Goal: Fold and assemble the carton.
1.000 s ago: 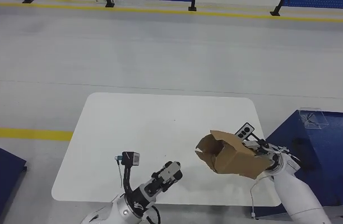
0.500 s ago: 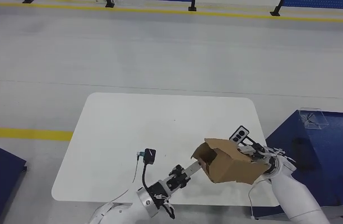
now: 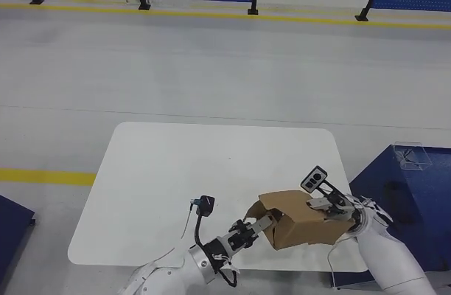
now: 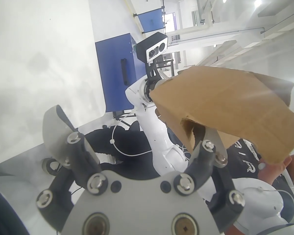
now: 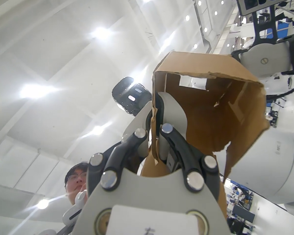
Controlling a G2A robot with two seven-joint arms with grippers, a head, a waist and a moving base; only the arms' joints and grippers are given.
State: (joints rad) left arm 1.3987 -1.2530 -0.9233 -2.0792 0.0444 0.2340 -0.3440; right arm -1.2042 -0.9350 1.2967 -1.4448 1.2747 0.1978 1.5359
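Observation:
A brown carton (image 3: 303,219) hangs over the table's near right corner with its open end facing left. My right gripper (image 3: 336,212) holds it from the right side; in the right wrist view the fingers (image 5: 171,113) are shut on one wall of the carton (image 5: 210,113). My left gripper (image 3: 259,223) is at the open end. In the left wrist view it (image 4: 132,125) is open: one finger (image 4: 210,135) reaches in under the carton's (image 4: 225,103) edge, while the other finger (image 4: 56,125) is out in free air.
The white table (image 3: 211,169) has rounded corners. A blue cabinet (image 3: 424,192) stands close to its right edge, behind the right arm. Another blue object (image 3: 4,228) sits off the table's left side.
My left gripper has moved right, up to the carton's open end, and one finger has gone in. The right arm has lowered the carton and turned it more level.

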